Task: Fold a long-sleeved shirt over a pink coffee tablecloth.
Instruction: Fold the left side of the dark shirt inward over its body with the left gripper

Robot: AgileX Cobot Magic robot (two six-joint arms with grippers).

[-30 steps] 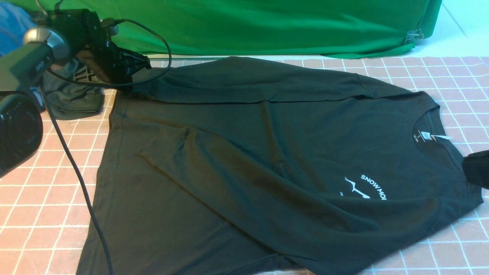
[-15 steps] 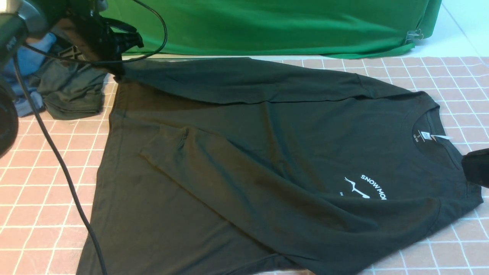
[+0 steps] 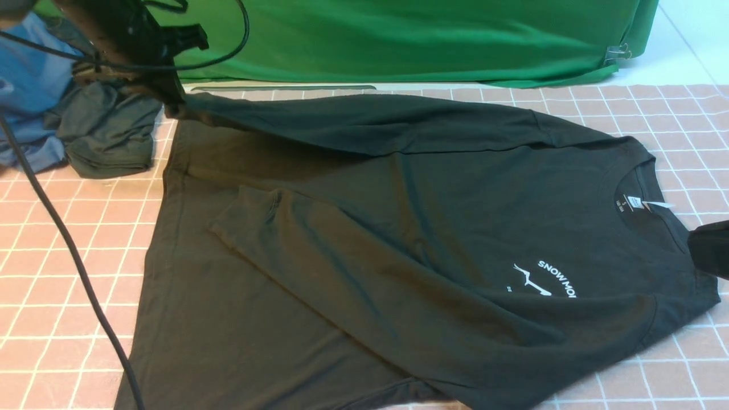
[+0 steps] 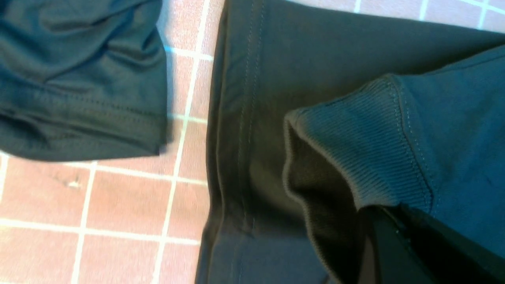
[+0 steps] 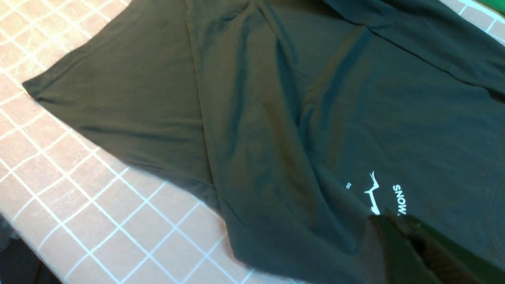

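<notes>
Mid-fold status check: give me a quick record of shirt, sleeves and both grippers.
shirt: print up on tablecloth, collar to the right
near sleeve: folded across the body
far sleeve: cuff pinched in left gripper, raised over the hem
right gripper: shut, by the print; grip unclear
nearby: grey garment, off the shirt's hem

"SNOW MO.." wht print on shirt (image 3: 353,239) chest.

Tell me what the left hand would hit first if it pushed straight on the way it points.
Probably the hem of the long-sleeved shirt, lying just beyond the cuff that the left hand grips; depth is unclear.
</notes>
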